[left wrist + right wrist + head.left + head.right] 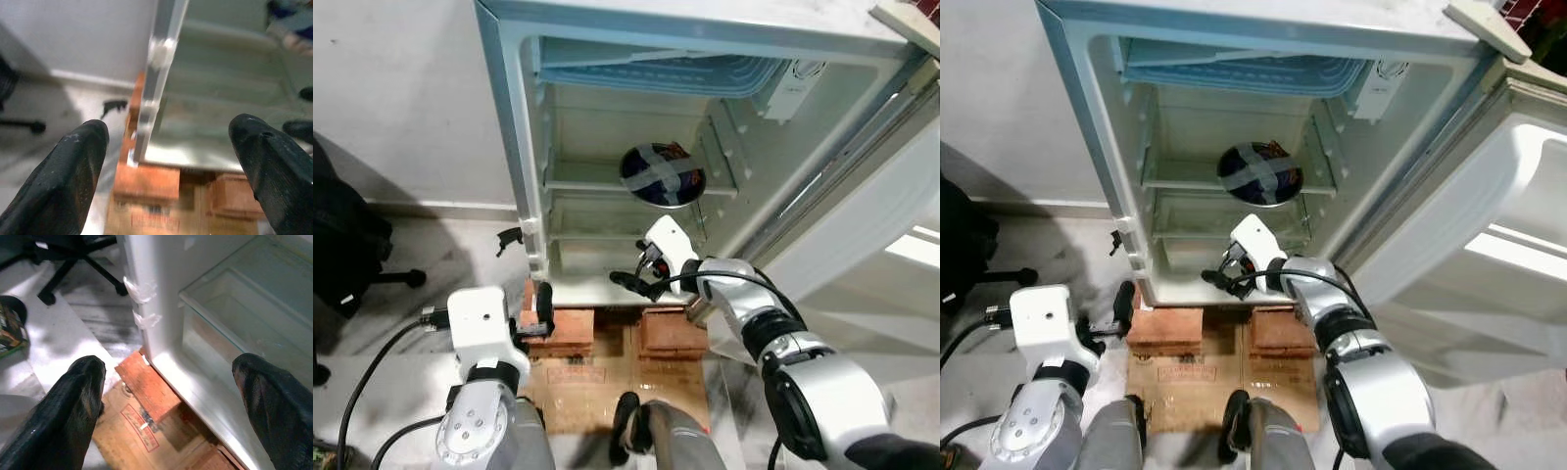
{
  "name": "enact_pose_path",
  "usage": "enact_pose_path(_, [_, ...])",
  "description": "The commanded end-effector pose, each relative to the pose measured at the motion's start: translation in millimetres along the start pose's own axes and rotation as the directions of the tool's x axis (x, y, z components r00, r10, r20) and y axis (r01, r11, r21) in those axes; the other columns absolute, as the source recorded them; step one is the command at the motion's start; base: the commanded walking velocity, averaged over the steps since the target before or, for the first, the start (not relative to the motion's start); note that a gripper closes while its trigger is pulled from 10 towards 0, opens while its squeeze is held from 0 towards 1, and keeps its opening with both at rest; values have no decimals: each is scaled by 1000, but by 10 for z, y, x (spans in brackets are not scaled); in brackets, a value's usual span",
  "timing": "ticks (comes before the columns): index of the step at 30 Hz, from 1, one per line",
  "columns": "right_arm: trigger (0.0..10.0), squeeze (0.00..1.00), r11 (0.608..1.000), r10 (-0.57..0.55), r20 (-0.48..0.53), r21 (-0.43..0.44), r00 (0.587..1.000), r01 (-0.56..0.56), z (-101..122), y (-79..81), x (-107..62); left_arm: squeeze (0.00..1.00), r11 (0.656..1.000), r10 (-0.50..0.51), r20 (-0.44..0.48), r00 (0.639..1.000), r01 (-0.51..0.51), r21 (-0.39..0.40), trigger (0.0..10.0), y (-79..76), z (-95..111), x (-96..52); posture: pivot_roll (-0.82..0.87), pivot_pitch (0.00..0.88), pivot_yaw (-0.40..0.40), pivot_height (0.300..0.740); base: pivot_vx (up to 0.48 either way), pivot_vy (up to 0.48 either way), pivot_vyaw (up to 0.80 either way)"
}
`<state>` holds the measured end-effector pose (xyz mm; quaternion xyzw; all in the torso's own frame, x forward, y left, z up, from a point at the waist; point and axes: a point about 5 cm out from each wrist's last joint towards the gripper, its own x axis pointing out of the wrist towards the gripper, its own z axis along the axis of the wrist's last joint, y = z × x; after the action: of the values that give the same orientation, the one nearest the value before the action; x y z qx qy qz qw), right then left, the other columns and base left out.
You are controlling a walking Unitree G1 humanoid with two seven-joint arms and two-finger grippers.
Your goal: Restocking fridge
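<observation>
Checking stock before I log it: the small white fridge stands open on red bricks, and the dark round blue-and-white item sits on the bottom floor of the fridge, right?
Not quite. The small white fridge does stand open on red bricks, but the dark round blue-and-white item sits on an upper glass shelf, not the fridge floor. The left eye view shows it.

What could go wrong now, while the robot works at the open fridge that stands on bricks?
1. The white open fridge stands on red bricks, so a push from the right gripper at its bottom edge may rock it.
2. The dark round bowl with a pale cross pattern leans tilted on the glass shelf; a shake could make it roll out.
3. The left gripper, open, hangs near the fridge's left wall and may bump it.
</observation>
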<state>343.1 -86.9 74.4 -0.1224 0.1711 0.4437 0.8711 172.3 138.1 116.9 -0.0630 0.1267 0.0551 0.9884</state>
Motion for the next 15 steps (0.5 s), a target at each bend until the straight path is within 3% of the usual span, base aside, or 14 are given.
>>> enact_pose_path(1, [10000,1000,999,-13,-4,-43,1000,13,54,-25,9,0,995,80,-36,996,-81,-53,10000,87,-17,-60,222,303,-166,740,0,0,0])
enact_pose_path(7, [10000,1000,993,-81,15,-81,997,82,217,-125,18,0,982,168,-91,981,-175,-73,10000,265,-50,-145,227,325,-170,740,0,0,0])
enact_pose_path(15, [10000,1000,985,-112,34,-126,993,115,421,-163,71,0,977,187,-102,977,-196,-80,10000,317,-9,-183,238,343,-177,740,0,0,0])
